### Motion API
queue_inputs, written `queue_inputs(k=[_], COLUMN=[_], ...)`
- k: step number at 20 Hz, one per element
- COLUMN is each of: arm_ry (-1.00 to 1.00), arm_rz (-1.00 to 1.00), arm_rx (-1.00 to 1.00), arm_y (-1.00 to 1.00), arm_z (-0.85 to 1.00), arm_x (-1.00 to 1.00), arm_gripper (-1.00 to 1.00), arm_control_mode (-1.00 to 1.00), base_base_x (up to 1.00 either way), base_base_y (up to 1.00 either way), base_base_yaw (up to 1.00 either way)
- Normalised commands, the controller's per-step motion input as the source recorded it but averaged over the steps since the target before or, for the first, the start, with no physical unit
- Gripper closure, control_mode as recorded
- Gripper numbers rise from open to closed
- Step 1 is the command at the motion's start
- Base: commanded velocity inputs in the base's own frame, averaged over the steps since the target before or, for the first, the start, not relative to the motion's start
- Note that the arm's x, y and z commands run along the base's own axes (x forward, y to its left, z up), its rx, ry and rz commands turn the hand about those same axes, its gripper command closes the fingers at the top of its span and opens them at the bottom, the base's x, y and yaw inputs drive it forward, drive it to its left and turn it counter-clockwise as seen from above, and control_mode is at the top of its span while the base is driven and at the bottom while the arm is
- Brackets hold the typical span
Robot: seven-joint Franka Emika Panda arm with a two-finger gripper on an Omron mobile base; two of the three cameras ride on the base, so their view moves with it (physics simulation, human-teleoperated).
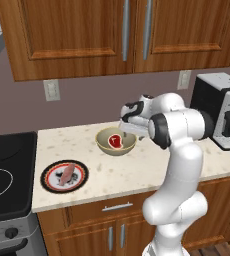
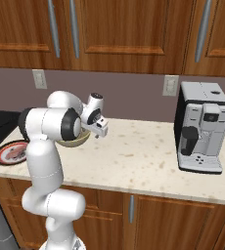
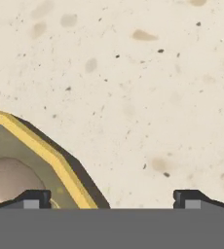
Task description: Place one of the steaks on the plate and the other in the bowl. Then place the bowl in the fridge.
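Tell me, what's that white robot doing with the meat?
The robot arm is sorting two raw steaks on the kitchen counter. One steak lies on the black-rimmed plate near the stove, and the other steak sits in the tan bowl. The gripper is open and empty, hovering low over the bowl's rim, one fingertip over the bowl and one over the counter. The bowl is still on the counter, not in the fridge.

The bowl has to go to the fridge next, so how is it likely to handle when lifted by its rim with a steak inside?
The bowl looks rigid and deep, so it probably won't flex. Its round rim may sit insecurely between the open fingers. The steak lies roughly in the middle, so the bowl may tilt slightly under a rim grip.
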Motion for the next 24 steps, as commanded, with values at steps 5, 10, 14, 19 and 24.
queue_inputs(k=[5,10,14,19,24], arm_ry=[0.0,0.0,0.01,0.02,-0.03], arm_rz=[0.01,0.0,0.0,0.0,-0.09], arm_rx=[0.0,0.0,0.0,0.0,0.02], arm_y=[0.0,0.06,0.21,0.31,0.09], arm_z=[-0.22,0.0,0.0,0.0,0.11], arm_x=[0.04,0.0,0.0,0.0,-0.08], arm_gripper=[-1.0,1.0,1.0,1.0,1.0], arm_control_mode=[-1.0,-1.0,-1.0,-1.0,-1.0], base_base_x=[0.0,0.0,0.0,0.0,0.0], base_base_y=[0.0,0.0,0.0,0.0,0.0], base_base_yaw=[0.0,0.0,0.0,0.0,0.0])
